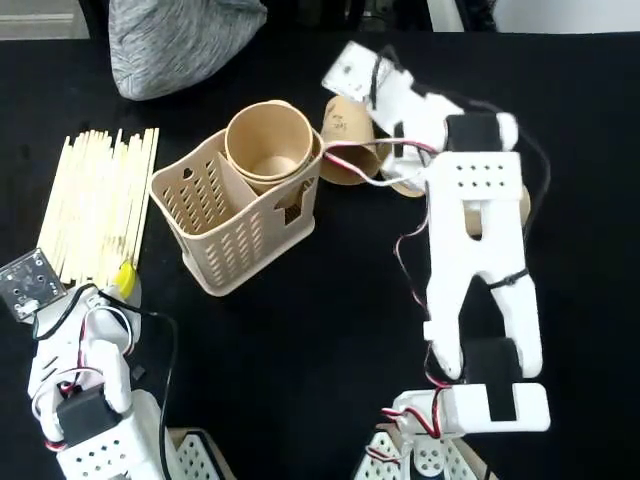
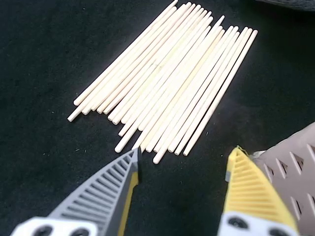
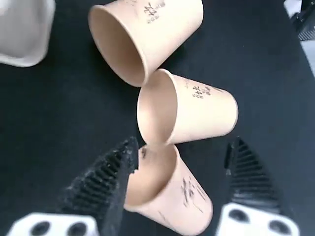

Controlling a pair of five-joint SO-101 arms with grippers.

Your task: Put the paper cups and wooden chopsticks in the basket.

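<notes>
Basket point(image 1: 240, 240) stands upright on the black table point(image 1: 300, 360), centre-left in the high view. Stacked cups point(image 1: 268, 140) sit upright in its larger compartment, mouths up.

Chopsticks point(image 1: 100, 200) lie flat on the table in a loose, roughly parallel bundle just beside the basket, on the side away from the right arm.

Left gripper point(image 2: 184, 162) is released and grasps nothing. Its fingers are spread wide over the table at the near ends of the chopsticks point(image 2: 167, 83). The grey finger point(image 2: 129, 164) has its tip right at the stick ends; cannot tell if it touches. The yellow finger point(image 2: 243, 172) is next to a basket corner point(image 2: 295, 162).

Right gripper point(image 3: 184, 147) is also released. Its black fingers are wide apart on either side of the near cup point(image 3: 167, 196), not clenched on it. The near cup lies on its side. The middle cup point(image 3: 192, 110) lies on its side too, its rim against the near cup's rim. The far cup point(image 3: 147, 34) lies on its side beyond, meeting the middle cup at the rim.

In the high view these loose cups are on the table on the other side of the basket from the chopsticks, partly under the right arm. One of them point(image 1: 350, 140) is just beside the basket's far corner.

A grey cloth bundle point(image 1: 180, 40) sits at the far table edge.
</notes>
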